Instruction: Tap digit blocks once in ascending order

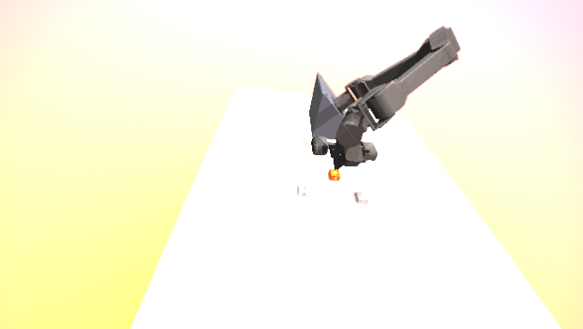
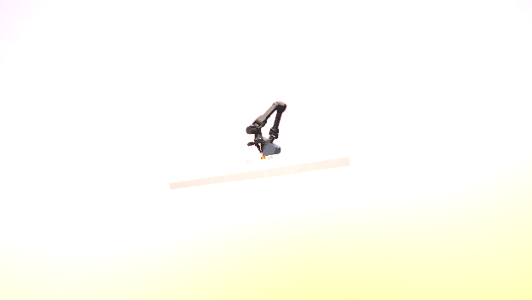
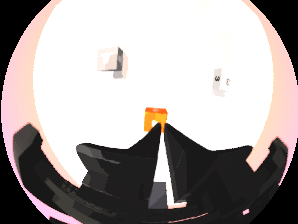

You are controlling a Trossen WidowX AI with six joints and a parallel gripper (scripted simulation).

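An orange block [image 1: 334,175] [image 2: 263,158] [image 3: 150,120] sits on the table; its digit is not readable. My gripper [image 1: 335,168] [image 2: 261,152] [image 3: 163,125] is shut and empty, its tips just above the orange block; in the wrist view they overlap its lower right corner. Contact cannot be told. A white block [image 1: 303,191] [image 3: 218,79] showing a 3 stands to the right in the wrist view. Another pale block [image 1: 362,198] [image 3: 107,59] stands to the left there, its digit washed out.
The white table [image 1: 280,262] is strongly overexposed, with its long edges at both sides in the top view. The grey-blue arm base [image 1: 327,123] [image 2: 271,149] stands close behind the gripper. A faint pale shape [image 1: 305,140] beside the base cannot be made out.
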